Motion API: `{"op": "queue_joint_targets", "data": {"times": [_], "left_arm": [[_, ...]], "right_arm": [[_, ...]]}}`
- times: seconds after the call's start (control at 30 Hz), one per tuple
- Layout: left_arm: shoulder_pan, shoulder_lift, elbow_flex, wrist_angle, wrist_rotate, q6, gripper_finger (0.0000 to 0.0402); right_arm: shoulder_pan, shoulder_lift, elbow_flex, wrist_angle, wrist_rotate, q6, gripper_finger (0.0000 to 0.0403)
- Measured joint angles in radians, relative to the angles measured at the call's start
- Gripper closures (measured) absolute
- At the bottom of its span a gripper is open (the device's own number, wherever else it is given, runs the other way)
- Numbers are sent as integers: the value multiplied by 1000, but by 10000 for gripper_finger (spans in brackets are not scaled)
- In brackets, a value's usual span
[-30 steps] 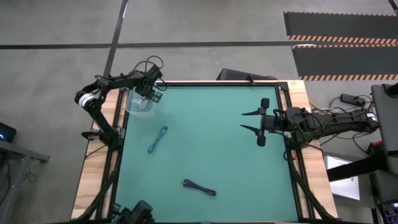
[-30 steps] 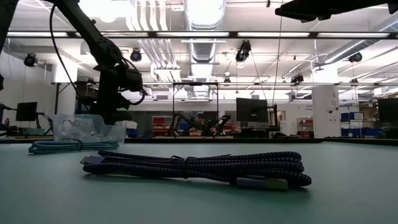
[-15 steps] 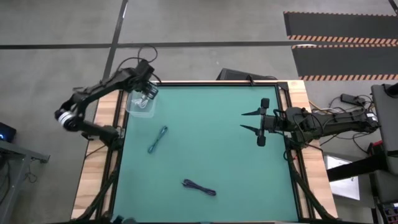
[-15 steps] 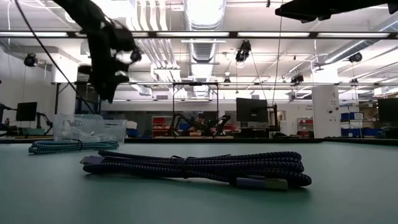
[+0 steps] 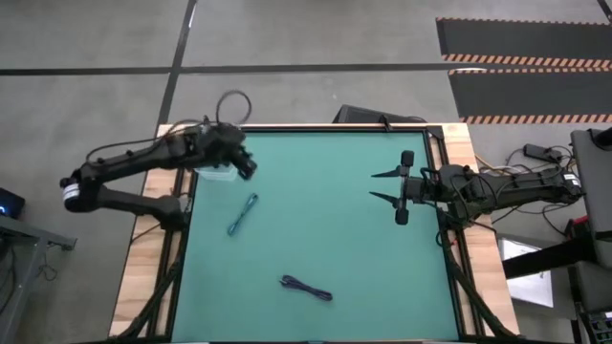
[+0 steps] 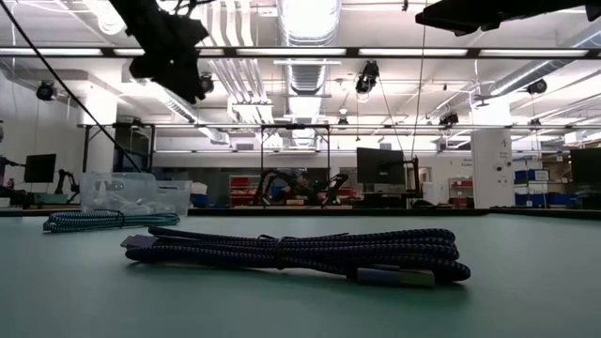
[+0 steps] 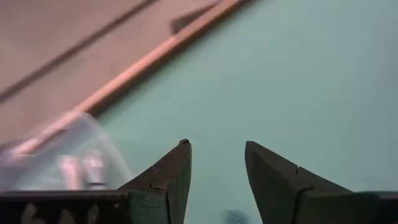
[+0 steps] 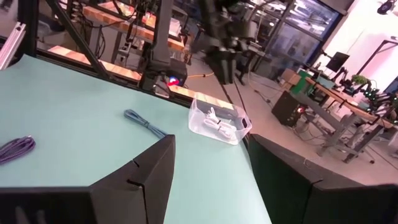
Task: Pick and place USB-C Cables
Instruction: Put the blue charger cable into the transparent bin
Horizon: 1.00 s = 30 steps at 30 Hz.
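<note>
A teal cable bundle [image 5: 243, 213] lies on the green mat near its left side, also seen in the low view [image 6: 94, 221]. A dark purple cable bundle [image 5: 306, 288] lies near the near edge [image 6: 291, 252]. White cables [image 8: 214, 119] lie inside a clear plastic container [image 8: 219, 124] at the far left corner. My left gripper [image 7: 216, 146] is open and empty, raised above the mat just right of the container [image 5: 215, 170], high up in the low view [image 6: 174, 56]. My right gripper [image 5: 373, 185] hangs open and empty over the mat's right side.
The mat has a raised black frame [image 5: 287, 127] all round. The stretch of mat between the two cables and my right gripper is bare. The left arm [image 5: 134, 162] reaches in over the table's left edge, partly covering the container.
My left gripper has risen from just above the container and swung a little toward the table's right and near side, while its arm has folded back toward the left. The cables and container have stayed where they were.
</note>
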Motion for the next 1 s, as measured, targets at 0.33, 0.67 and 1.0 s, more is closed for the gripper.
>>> {"op": "queue_joint_targets", "data": {"times": [0.33,0.67,1.0], "left_arm": [[-336,120,-18,-15,29,-290,267],[-384,391,-18,-259,84,-465,267],[-383,570,-30,-310,86,-468,267]], "right_arm": [[0,0,-10,-2,-2,28,207],[1,-1,-47,6,-84,90,207],[1,-1,-52,8,-84,98,207]]}}
